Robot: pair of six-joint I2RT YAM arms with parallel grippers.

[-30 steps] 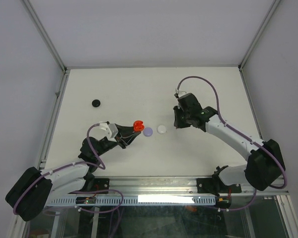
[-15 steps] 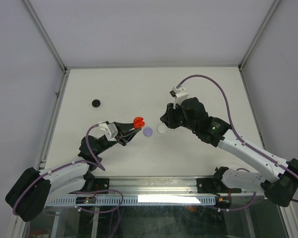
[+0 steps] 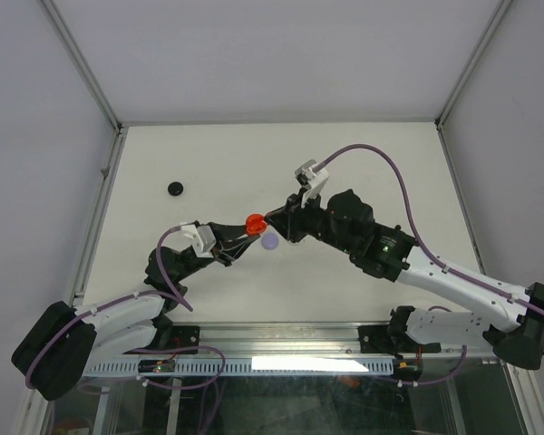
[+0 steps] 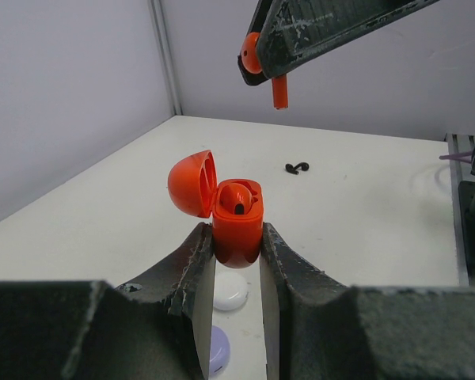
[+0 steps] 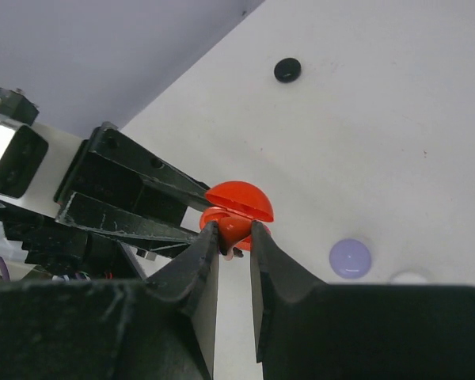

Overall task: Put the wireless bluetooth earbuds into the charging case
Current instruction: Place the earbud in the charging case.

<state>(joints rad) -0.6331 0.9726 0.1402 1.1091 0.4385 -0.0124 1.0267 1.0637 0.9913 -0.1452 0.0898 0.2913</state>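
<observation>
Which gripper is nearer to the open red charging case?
Left. The left gripper clamps the charging case; the right gripper holds an earbud above it, not touching.

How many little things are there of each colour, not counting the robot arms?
Red: 3 (charging case, seated earbud, loose earbud in the right tool)
Purple disc: 1
White disc: 1
Black pieces: 2
Total: 7

There is one orange charging case; two orange earbuds, one in the case and one above it; one purple disc; one white disc; two small black things.
</observation>
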